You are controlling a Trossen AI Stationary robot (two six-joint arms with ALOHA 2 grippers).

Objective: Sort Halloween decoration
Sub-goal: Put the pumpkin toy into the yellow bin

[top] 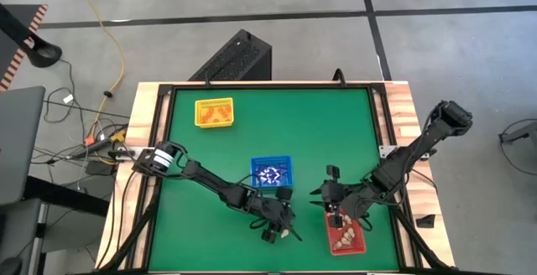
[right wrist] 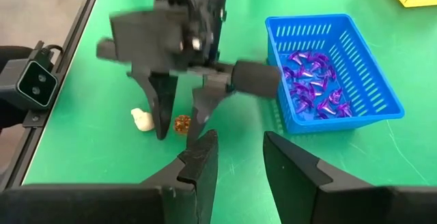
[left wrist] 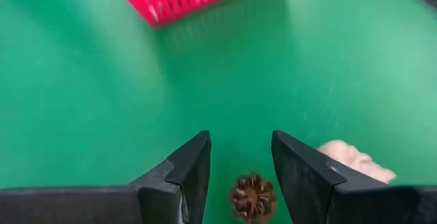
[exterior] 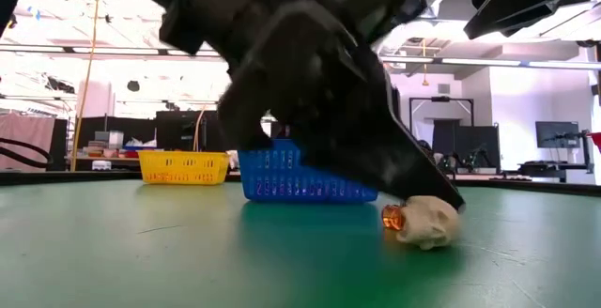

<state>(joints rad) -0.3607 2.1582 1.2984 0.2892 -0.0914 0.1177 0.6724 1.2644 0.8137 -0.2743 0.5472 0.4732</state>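
A small orange-brown trinket (left wrist: 252, 197) lies on the green table between the open fingers of my left gripper (left wrist: 240, 138), which slants down near the table's front edge (top: 281, 229). A cream-white trinket (left wrist: 355, 161) rests on the table just outside one of its fingers (right wrist: 161, 111). My right gripper (right wrist: 239, 136) hangs open with nothing between its fingers, above the far end of the red tray (top: 348, 240). My left gripper's fingers stand on either side of the orange-brown trinket (right wrist: 181, 123) with a gap on both sides. One finger (exterior: 427, 181) stands close against the cream-white trinket (exterior: 427, 222); whether it touches it, I cannot tell.
A blue tray (top: 272, 173) with purple trinkets (right wrist: 314, 80) stands just behind my left gripper. A yellow tray (top: 214, 112) sits at the far left. The red tray holds light pieces. Bare green table lies to the left of the trays.
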